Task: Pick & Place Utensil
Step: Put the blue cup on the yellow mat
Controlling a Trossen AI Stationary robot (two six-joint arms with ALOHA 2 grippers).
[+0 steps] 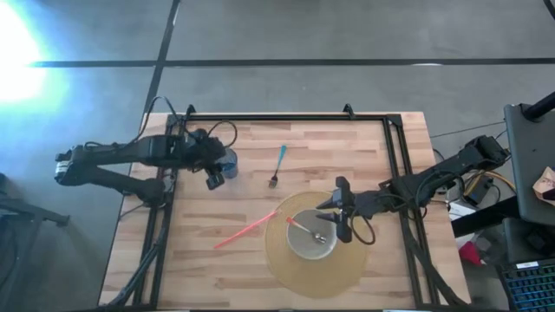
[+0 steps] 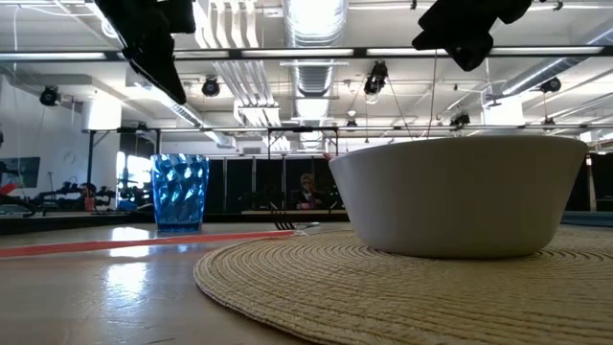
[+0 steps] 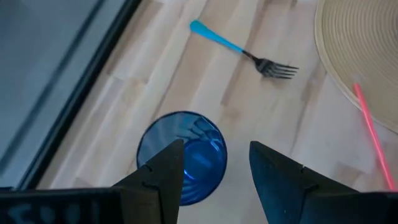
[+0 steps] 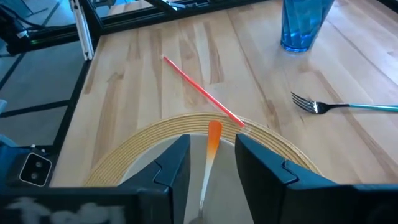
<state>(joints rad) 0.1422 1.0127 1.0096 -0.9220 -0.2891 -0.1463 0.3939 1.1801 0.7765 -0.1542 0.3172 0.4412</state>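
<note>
A spoon with an orange handle [image 1: 303, 228] lies in the white bowl [image 1: 312, 243], its handle end [image 4: 214, 132] leaning up over the rim. The bowl stands on a round woven placemat [image 1: 286, 264]. My right gripper [image 1: 336, 211] hangs open above the bowl's right side, and in the right wrist view its fingers [image 4: 211, 158] stand on either side of the handle without touching it. My left gripper [image 3: 214, 155] is open and hovers above the blue cup [image 3: 183, 155] near the table's left edge; the low view shows it [image 2: 158, 48] well above the cup [image 2: 179, 192].
A fork with a blue handle [image 1: 277, 166] lies on the wood between the cup and the placemat. A thin red straw [image 1: 247, 230] lies slanting, one end on the placemat's left edge. A black frame rail [image 1: 286, 117] runs along the table's far and side edges.
</note>
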